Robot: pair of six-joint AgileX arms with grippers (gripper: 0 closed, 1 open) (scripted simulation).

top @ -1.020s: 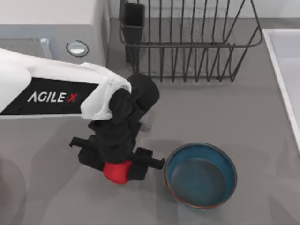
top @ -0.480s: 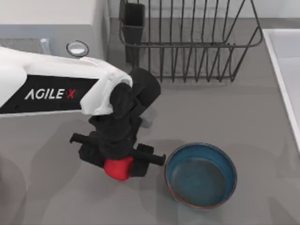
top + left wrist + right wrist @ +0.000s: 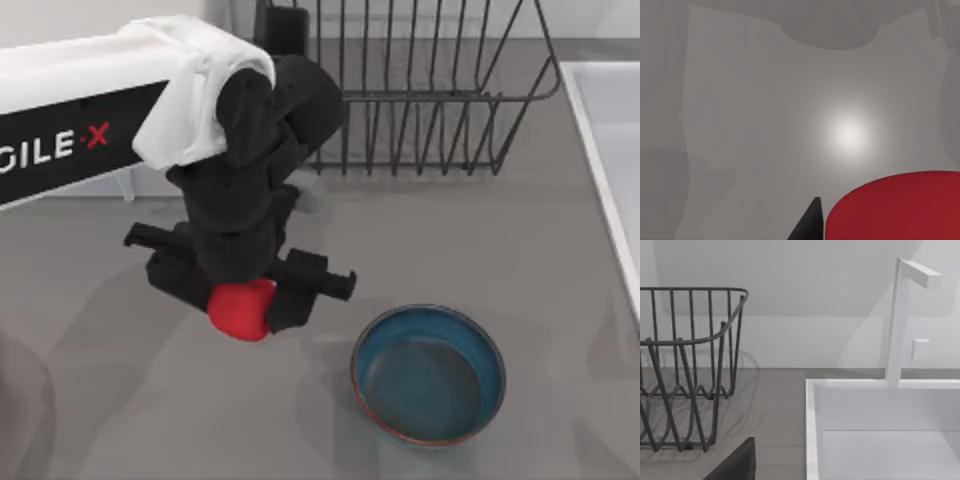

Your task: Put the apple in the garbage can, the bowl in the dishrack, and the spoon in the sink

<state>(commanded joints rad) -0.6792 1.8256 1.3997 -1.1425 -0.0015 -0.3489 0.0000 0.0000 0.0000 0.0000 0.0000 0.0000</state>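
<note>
— Where is your left gripper [image 3: 245, 305] now?

— You see it in the top view over the grey table [image 3: 520, 240], to the left of the bowl [image 3: 428, 373] and in front of the dishrack [image 3: 410, 90]. Its jaws pinch the apple [image 3: 240, 309], one black finger on each side of it.

— Is the apple touching the table?

— In your left wrist view the apple [image 3: 895, 207] sits against a dark fingertip [image 3: 809, 224] with bare table behind it, and no contact with the surface shows there.

— And the bowl?

— It stands upright on the table, apart from the gripper, nothing in it.

— The sink?

— The sink [image 3: 610, 150] lies along the table's right edge. Your right wrist view looks at the sink [image 3: 880, 430] with its white faucet [image 3: 905, 315] and the dishrack [image 3: 685, 365] beside it. Whether the right gripper's jaws are spread or pressed together, I cannot tell.
</note>
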